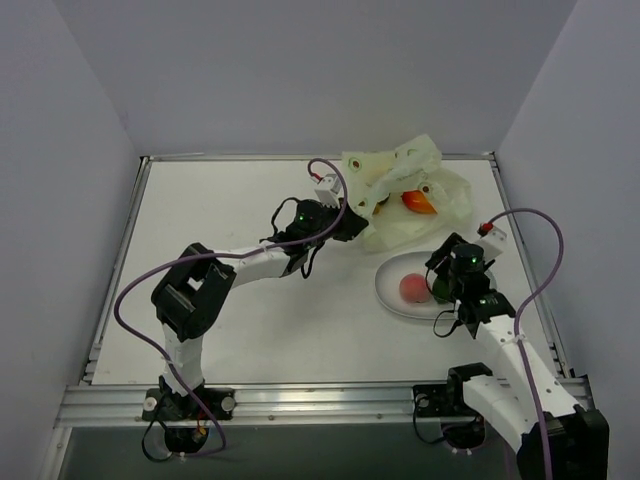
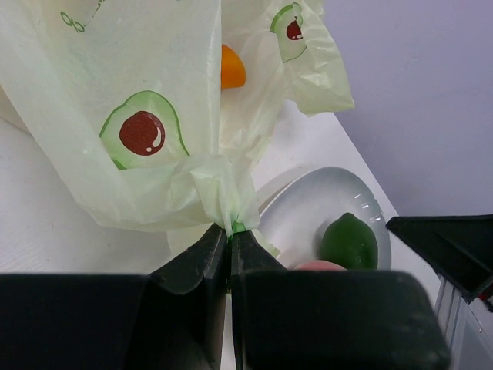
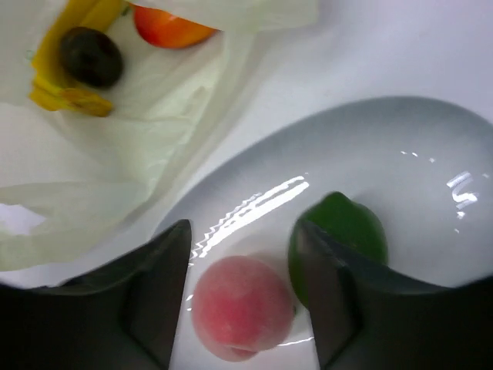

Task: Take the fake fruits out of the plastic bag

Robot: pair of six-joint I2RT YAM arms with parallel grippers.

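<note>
The plastic bag (image 1: 400, 190) lies crumpled at the back right, and my left gripper (image 1: 350, 222) is shut on a bunched fold of its edge (image 2: 223, 204). An orange-red fruit (image 1: 418, 203) shows in the bag's mouth. In the right wrist view the orange-red fruit (image 3: 171, 29), a dark brown round fruit (image 3: 91, 55) and the yellow banana (image 3: 69, 96) lie inside the bag (image 3: 115, 154). My right gripper (image 3: 243, 247) stands open just above the plate (image 3: 385, 146). The pink peach (image 3: 241, 307) lies on the plate below it, and the green fruit (image 3: 350, 223) lies beside the peach.
The oval pale grey plate (image 1: 392, 290) sits on the white table just in front of the bag, close to the right edge. Grey walls close in the table at the back and on both sides. The left arm stretches across the middle of the table.
</note>
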